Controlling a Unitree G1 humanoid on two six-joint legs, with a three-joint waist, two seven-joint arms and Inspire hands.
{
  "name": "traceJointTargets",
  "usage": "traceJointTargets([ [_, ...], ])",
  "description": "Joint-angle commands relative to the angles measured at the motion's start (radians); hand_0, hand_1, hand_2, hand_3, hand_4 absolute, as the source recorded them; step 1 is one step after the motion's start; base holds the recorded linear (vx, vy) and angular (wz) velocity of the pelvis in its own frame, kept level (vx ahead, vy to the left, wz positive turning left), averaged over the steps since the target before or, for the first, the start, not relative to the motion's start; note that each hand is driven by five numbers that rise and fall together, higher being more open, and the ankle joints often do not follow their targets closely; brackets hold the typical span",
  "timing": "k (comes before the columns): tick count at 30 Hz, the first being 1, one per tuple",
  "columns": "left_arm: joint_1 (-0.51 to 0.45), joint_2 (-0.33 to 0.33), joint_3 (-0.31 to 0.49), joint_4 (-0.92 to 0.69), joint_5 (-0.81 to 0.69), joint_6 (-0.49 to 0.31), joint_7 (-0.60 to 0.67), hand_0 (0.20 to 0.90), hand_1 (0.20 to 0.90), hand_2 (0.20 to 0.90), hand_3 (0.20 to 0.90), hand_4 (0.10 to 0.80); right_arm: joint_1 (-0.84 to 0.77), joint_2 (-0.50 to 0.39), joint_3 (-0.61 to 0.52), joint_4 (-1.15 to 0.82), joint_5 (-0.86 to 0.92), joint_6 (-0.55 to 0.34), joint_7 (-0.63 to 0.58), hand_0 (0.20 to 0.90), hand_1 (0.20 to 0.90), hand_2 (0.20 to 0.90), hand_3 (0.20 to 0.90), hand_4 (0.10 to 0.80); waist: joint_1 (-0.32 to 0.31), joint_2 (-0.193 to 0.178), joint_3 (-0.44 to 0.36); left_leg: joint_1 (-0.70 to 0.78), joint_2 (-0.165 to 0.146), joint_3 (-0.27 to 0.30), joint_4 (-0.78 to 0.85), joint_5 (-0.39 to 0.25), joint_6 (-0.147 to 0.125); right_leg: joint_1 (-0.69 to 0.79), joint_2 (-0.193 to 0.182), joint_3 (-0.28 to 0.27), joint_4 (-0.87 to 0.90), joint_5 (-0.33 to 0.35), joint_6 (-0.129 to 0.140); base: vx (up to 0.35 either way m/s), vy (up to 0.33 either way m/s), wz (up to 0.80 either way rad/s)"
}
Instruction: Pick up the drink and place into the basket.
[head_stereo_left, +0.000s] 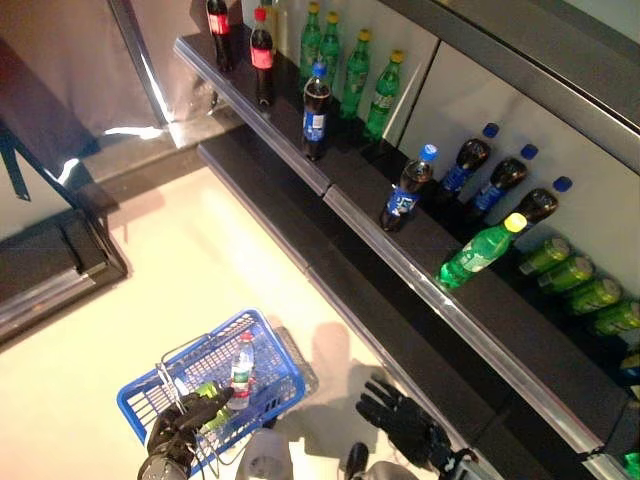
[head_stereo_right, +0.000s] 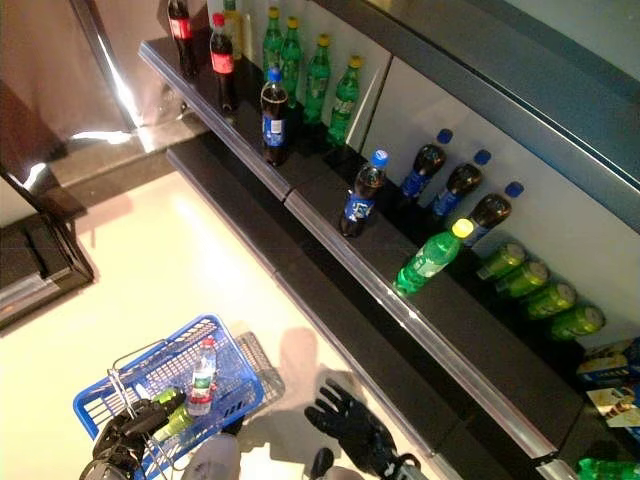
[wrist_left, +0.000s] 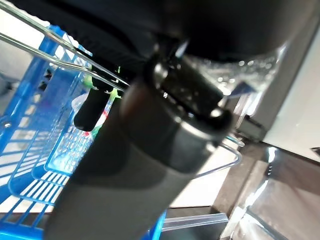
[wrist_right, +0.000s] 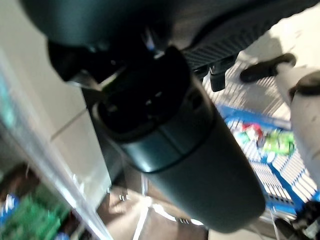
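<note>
The blue basket (head_stereo_left: 262, 348) hangs low at the left, held up by my left hand (head_stereo_left: 183, 418), which is shut on its thin wire handles (wrist_left: 75, 65). Inside lie a clear water bottle with a red cap (head_stereo_left: 241, 368) and a green drink (head_stereo_left: 208, 389). The basket also shows in the left wrist view (wrist_left: 30, 135) and the right wrist view (wrist_right: 280, 175). My right hand (head_stereo_left: 398, 418) hangs open and empty to the right of the basket, below the shelf. On the shelf a green bottle with a yellow cap (head_stereo_left: 480, 250) stands upright, next to dark cola bottles with blue caps (head_stereo_left: 407, 190).
The long dark shelf (head_stereo_left: 400, 265) runs from upper left to lower right with a metal front rail. It carries upright green bottles (head_stereo_left: 355, 72), red-capped cola bottles (head_stereo_left: 262, 55) and green cans (head_stereo_left: 585, 290). A lower dark ledge (head_stereo_left: 330, 290) runs beneath it. Pale floor lies at the left.
</note>
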Motion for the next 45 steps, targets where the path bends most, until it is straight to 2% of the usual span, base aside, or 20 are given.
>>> traceJointTargets([
  [1,-0.006,-0.02,0.028,-0.084,-0.092,-0.209,-0.028,0.3,0.3,0.3,0.2,0.1,0.004,-0.042,-0.071,-0.019,-0.053,-0.032,0.006,0.9,0.9,0.9,0.9,0.8,-0.041,0.03,-0.12,0.008,0.014,0.032,0.028,0.009,-0.036,-0.037,0.04,0.031,-0.029,0.091,-0.057,0.102,0.403,-0.29],
  [4,-0.022,-0.043,0.019,-0.045,-0.107,-0.209,-0.001,0.3,0.3,0.3,0.2,0.1,0.018,-0.037,-0.121,0.051,-0.079,-0.032,0.02,0.9,0.9,0.9,0.9,0.8,-0.076,0.033,-0.125,0.033,0.103,0.088,0.011,0.045,-0.064,-0.033,0.007,0.048,-0.001,0.078,-0.05,0.133,0.489,-0.11],
  [6,-0.033,-0.046,0.013,-0.046,-0.116,-0.196,0.002,0.3,0.3,0.3,0.2,0.1,0.019,-0.034,-0.14,0.072,-0.082,-0.033,0.002,0.9,0.9,0.9,0.9,0.8,-0.089,0.032,-0.124,0.039,0.119,0.106,0.033,0.034,-0.07,-0.032,-0.02,0.054,0.011,0.078,-0.039,0.157,0.533,0.12],
  [7,-0.057,-0.05,0.008,-0.05,-0.117,-0.178,0.008,0.3,0.3,0.3,0.2,0.1,0.009,-0.031,-0.153,0.115,-0.08,-0.045,-0.025,0.9,0.9,0.9,0.9,0.8,-0.103,0.037,-0.122,0.057,0.123,0.154,0.055,0.001,-0.066,-0.033,-0.069,0.052,0.029,0.082,-0.014,0.215,0.653,0.32],
  [10,-0.083,-0.045,-0.01,-0.054,-0.118,-0.14,0.028,0.3,0.3,0.3,0.2,0.1,-0.015,-0.013,-0.161,0.158,-0.04,-0.05,-0.118,0.9,0.9,0.9,0.9,0.8,-0.101,0.037,-0.115,0.045,0.075,0.161,0.153,-0.063,-0.049,-0.026,-0.143,0.05,0.055,0.105,0.029,0.249,0.649,0.31],
  [11,-0.098,-0.042,-0.02,-0.047,-0.111,-0.129,0.035,0.3,0.3,0.3,0.2,0.1,-0.03,0.01,-0.173,0.184,-0.016,-0.055,-0.172,0.9,0.9,0.9,0.9,0.8,-0.094,0.029,-0.108,0.031,0.04,0.177,0.214,-0.099,-0.024,-0.021,-0.191,0.042,0.075,0.154,0.046,0.246,0.566,0.29],
  [13,-0.112,-0.029,-0.035,-0.05,-0.092,-0.109,0.055,0.3,0.3,0.3,0.2,0.1,-0.051,0.043,-0.196,0.226,0.014,-0.045,-0.217,0.9,0.9,0.9,0.9,0.8,-0.084,0.028,-0.102,0.052,-0.001,0.194,0.207,-0.121,0.011,-0.069,-0.255,0.028,0.164,0.273,0.057,0.26,0.595,0.25],
  [15,-0.11,-0.01,-0.036,-0.074,-0.087,-0.101,0.054,0.3,0.3,0.3,0.2,0.1,-0.063,0.06,-0.198,0.249,-0.04,-0.052,-0.234,0.9,0.9,0.9,0.9,0.8,-0.071,0.041,-0.102,0.072,-0.02,0.218,0.191,-0.131,0.034,-0.091,-0.267,-0.001,0.239,0.288,0.049,0.208,0.497,0.23],
  [16,-0.107,-0.005,-0.034,-0.083,-0.093,-0.098,0.054,0.3,0.3,0.3,0.2,0.1,-0.063,0.062,-0.195,0.254,-0.046,-0.055,-0.245,0.9,0.9,0.9,0.9,0.8,-0.068,0.049,-0.104,0.077,-0.023,0.226,0.184,-0.131,0.04,-0.096,-0.261,-0.007,0.27,0.274,0.043,0.229,0.475,0.07],
  [19,-0.103,0.001,-0.053,-0.057,-0.123,-0.111,0.031,0.3,0.3,0.3,0.2,0.1,-0.05,0.073,-0.216,0.301,0.014,-0.079,-0.293,0.9,0.9,0.9,0.9,0.8,-0.096,0.048,-0.131,0.069,-0.076,0.174,0.162,-0.145,0.068,-0.12,-0.057,0.065,0.283,0.142,0.009,0.256,0.349,0.22],
  [22,-0.112,-0.015,-0.082,-0.035,-0.148,-0.126,0.055,0.3,0.3,0.3,0.2,0.1,-0.057,0.052,-0.226,0.361,0.031,-0.087,-0.276,0.9,0.9,0.9,0.9,0.8,-0.111,0.022,-0.14,0.07,-0.127,0.147,0.169,-0.158,0.07,-0.101,0.079,0.075,0.149,0.08,-0.047,0.323,0.219,0.41],
  [25,-0.135,-0.04,-0.1,0.016,-0.177,-0.149,0.047,0.3,0.3,0.3,0.2,0.1,-0.059,0.037,-0.24,0.433,0.073,-0.11,-0.243,0.9,0.9,0.9,0.9,0.8,-0.137,-0.011,-0.141,0.071,-0.186,0.118,0.188,-0.188,0.072,-0.16,0.16,0.132,-0.001,0.164,-0.043,0.311,0.116,0.49],
  [28,-0.15,-0.059,-0.094,0.074,-0.19,-0.138,0.007,0.3,0.3,0.3,0.2,0.1,-0.073,0.042,-0.257,0.498,0.099,-0.108,-0.242,0.9,0.9,0.9,0.9,0.8,-0.159,-0.024,-0.129,0.094,-0.218,0.097,0.256,-0.248,0.087,-0.276,0.173,0.122,0.027,0.244,-0.021,0.4,0.104,0.53],
  [30,-0.165,-0.085,-0.103,0.114,-0.18,-0.137,0.002,0.3,0.3,0.3,0.2,0.1,-0.084,0.043,-0.259,0.544,0.094,-0.099,-0.254,0.9,0.9,0.9,0.9,0.8,-0.175,-0.014,-0.135,0.109,-0.216,0.084,0.343,-0.262,0.086,-0.272,0.181,0.144,0.064,0.202,-0.05,0.422,0.111,0.53],
  [33,-0.177,-0.138,-0.12,0.171,-0.181,-0.153,0.02,0.3,0.3,0.3,0.2,0.1,-0.103,0.043,-0.241,0.562,0.007,-0.069,-0.29,0.9,0.9,0.9,0.9,0.8,-0.185,0.002,-0.149,0.067,-0.195,0.119,0.688,-0.07,-0.001,-0.201,0.179,0.103,0.063,0.157,-0.112,0.383,0.096,0.57],
  [35,-0.18,-0.151,-0.135,0.2,-0.195,-0.193,0.009,0.3,0.3,0.3,0.2,0.1,-0.114,0.03,-0.219,0.575,-0.03,-0.083,-0.262,0.9,0.9,0.9,0.9,0.8,-0.183,-0.011,-0.152,-0.03,-0.17,0.163,0.85,-0.006,-0.019,-0.149,0.151,0.096,0.036,0.155,-0.131,0.351,0.085,0.43],
  [40,-0.197,-0.127,-0.11,0.191,-0.251,-0.175,0.012,0.3,0.3,0.3,0.2,0.1,-0.141,0.019,-0.19,0.54,-0.077,-0.108,-0.248,0.9,0.9,0.9,0.9,0.8,-0.154,-0.018,-0.14,-0.099,-0.087,0.168,0.539,-0.086,0.029,-0.09,0.131,0.157,0.01,0.116,-0.112,0.311,0.239,-0.15],
  [41,-0.195,-0.125,-0.105,0.181,-0.263,-0.168,0.024,0.3,0.3,0.3,0.2,0.1,-0.146,0.019,-0.183,0.529,-0.067,-0.109,-0.257,0.9,0.9,0.9,0.9,0.8,-0.149,-0.019,-0.144,-0.068,-0.042,0.151,0.356,-0.073,0.024,-0.073,0.131,0.184,-0.012,0.107,-0.103,0.343,0.396,-0.35],
  [43,-0.183,-0.128,-0.1,0.181,-0.32,-0.166,0.028,0.3,0.3,0.3,0.2,0.1,-0.136,0.019,-0.185,0.515,-0.055,-0.105,-0.262,0.9,0.9,0.9,0.9,0.8,-0.139,-0.014,-0.155,-0.054,0.029,0.067,0.094,-0.006,-0.006,-0.05,0.12,0.228,-0.031,0.097,-0.083,0.382,0.463,-0.22],
  [45,-0.159,-0.141,-0.081,0.196,-0.38,-0.184,0.012,0.3,0.3,0.3,0.2,0.1,-0.135,0.011,-0.184,0.523,-0.077,-0.108,-0.248,0.9,0.9,0.9,0.9,0.8,-0.116,-0.011,-0.154,-0.051,0.078,-0.082,-0.046,0.069,-0.03,-0.018,0.114,0.302,-0.046,0.091,-0.071,0.305,0.379,-0.32],
])
